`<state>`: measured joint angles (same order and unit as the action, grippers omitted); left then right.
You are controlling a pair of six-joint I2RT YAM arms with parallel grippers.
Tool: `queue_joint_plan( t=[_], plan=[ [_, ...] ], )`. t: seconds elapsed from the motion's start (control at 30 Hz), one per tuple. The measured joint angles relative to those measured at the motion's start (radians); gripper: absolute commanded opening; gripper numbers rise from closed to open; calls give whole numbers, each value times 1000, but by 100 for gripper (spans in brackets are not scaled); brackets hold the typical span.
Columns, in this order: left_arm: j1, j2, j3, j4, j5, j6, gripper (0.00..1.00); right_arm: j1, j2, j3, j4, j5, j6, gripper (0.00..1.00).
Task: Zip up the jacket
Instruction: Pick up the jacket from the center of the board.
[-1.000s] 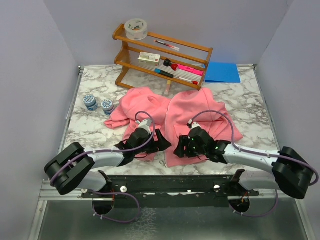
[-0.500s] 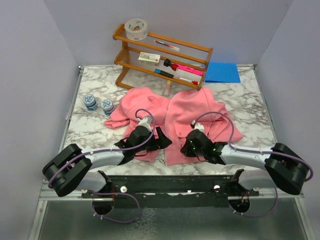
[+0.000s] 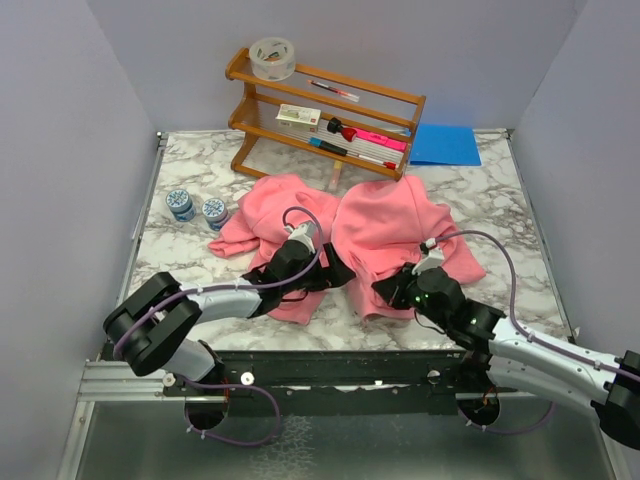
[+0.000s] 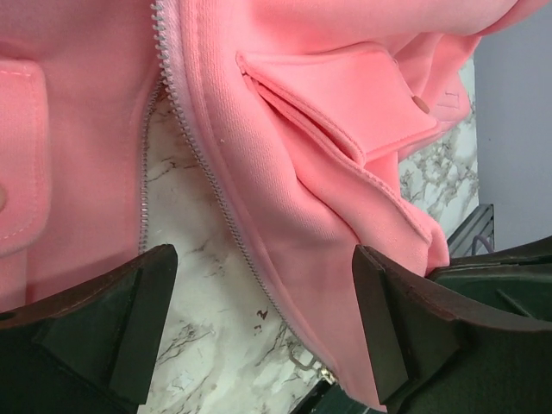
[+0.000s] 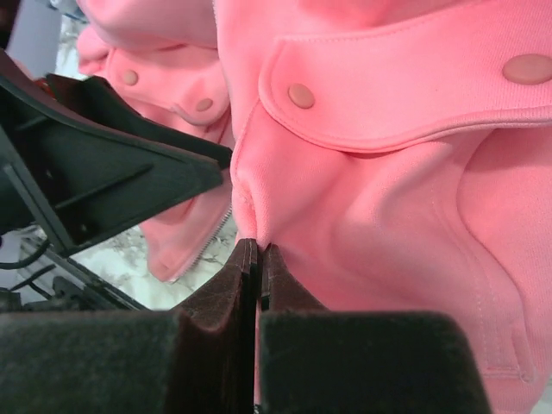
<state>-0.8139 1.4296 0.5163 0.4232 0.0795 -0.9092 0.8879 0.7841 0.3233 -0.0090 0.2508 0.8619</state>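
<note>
Right wrist, right claw [image 5: 259,252] pinching fleece jacket [image 5: 388,216]

Clear tape roll [image 3: 272,57] is being carried atop brown wooden two-tier rack [image 3: 243,112]; two blue-lidded round jars [image 3: 181,203] and flat blue folder [image 3: 445,144] are being borne by white marble-patterned table [image 3: 500,215].

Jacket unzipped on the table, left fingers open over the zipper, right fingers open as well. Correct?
No. The right fingers are shut, pinching a fold of the jacket, as the right wrist view shows. The left fingers are open over the unzipped zipper.
</note>
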Motion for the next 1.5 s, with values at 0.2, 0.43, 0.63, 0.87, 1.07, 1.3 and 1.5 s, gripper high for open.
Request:
queue_joint_plan(
  t=[0.2, 0.43, 0.63, 0.87, 1.07, 1.3, 1.5],
  plan=[
    [0, 37, -12, 95, 45, -35, 93, -6, -13, 0, -21, 5, 22, 0],
    [-2, 55, -34, 161, 58, -62, 93, -6, 97, 85, -244, 106, 8, 40],
    [-4, 48, -65, 148, 21, -74, 93, -6, 83, 222, -340, 106, -127, 49],
    [-4, -35, -70, 64, -78, -74, 92, 23, 177, 375, -389, -12, -182, 65],
    [-4, -196, -83, -16, -171, -74, 92, 161, 301, 378, -430, -13, -125, 67],
    [-3, -407, -71, -159, -317, -42, 93, 283, 450, 415, -442, 29, -38, 67],
    [-3, -462, -69, -227, -373, -10, 93, 285, 586, 446, -449, 80, -16, 67]
  ],
)
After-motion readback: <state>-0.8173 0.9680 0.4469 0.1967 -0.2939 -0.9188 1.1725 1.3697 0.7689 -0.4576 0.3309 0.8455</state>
